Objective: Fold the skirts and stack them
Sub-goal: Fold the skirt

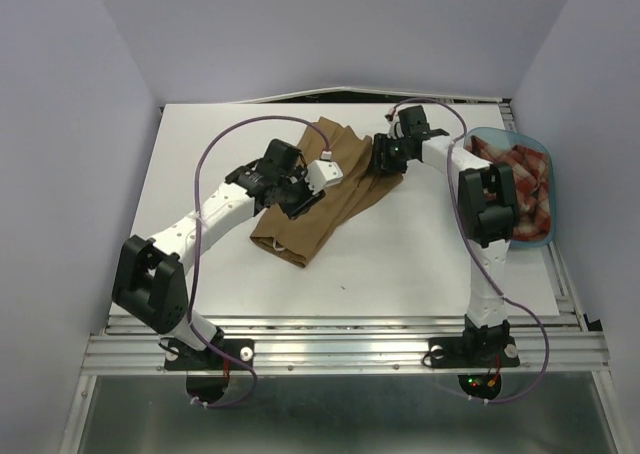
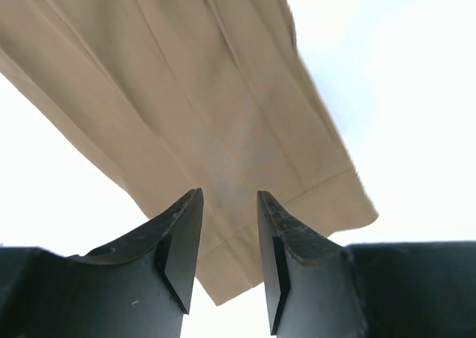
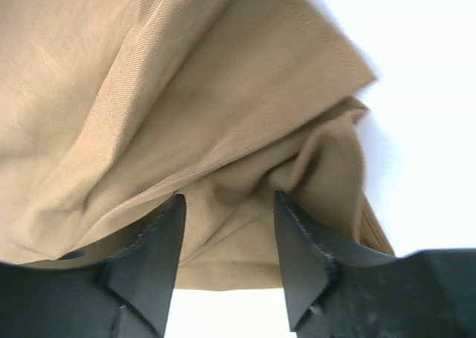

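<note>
The white bench [image 1: 200, 164] carried the tan-brown skirt [image 1: 325, 219], loosely folded at its middle; the plaid skirt [image 1: 525, 169] sat bunched in the blue tub [image 1: 549, 199] at the right. The left gripper [image 2: 229, 204] and right gripper [image 3: 229, 204] hung over the tan cloth, fingers spread, pinching nothing

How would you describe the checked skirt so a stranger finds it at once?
On the white table, find the translucent blue tub at the right edge. The checked skirt lies crumpled inside it, red-and-cream, unlike the plain tan skirt mid-table.
</note>
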Tool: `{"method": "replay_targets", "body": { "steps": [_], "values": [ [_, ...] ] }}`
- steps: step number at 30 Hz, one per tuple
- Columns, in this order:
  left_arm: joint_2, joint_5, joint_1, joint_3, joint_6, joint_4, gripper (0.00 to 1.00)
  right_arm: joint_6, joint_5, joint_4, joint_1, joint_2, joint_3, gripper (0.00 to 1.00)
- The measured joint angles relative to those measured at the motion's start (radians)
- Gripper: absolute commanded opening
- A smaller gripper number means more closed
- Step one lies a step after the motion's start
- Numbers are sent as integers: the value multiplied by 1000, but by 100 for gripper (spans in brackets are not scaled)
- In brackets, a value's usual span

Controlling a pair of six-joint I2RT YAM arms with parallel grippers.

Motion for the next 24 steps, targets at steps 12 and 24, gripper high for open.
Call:
{"method": "replay_targets", "body": {
  "steps": [12,24],
  "values": [
    [26,47,-45,-70,-104,30,71,140,-39,10,-29,34,111,59],
    [-3,-100,-53,-253,-100,130,99,180,-60,46,-29,122,138,54]
  ]
}}
